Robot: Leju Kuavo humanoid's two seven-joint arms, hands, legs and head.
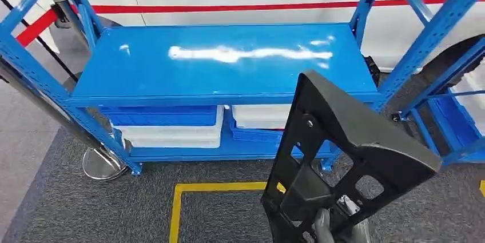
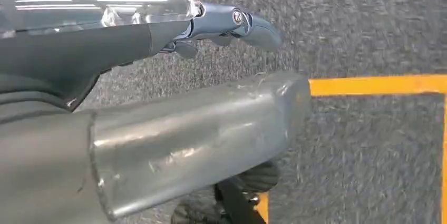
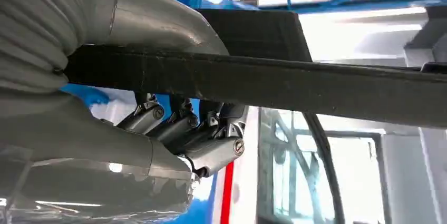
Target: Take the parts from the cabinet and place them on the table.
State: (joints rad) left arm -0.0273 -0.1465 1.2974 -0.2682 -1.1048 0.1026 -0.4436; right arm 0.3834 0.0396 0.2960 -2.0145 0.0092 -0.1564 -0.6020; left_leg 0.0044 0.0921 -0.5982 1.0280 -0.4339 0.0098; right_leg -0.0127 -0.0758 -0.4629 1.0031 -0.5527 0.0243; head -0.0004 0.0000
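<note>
I am carrying the black part (image 1: 349,157) — my right hand (image 3: 179,139) is clenching its edge, holding it upright before the blue table (image 1: 223,63). My left hand (image 2: 232,23) is hanging released. Next: reach forward, lower it flat.

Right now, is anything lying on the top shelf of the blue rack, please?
No, the blue rack's top shelf shows bare glossy blue surface with glare.

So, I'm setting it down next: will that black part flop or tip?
The black part looks like rigid moulded plastic, holding its shape though the right hand grips only its low end. Tall and narrow with cutouts, it may tip if stood upright.
</note>
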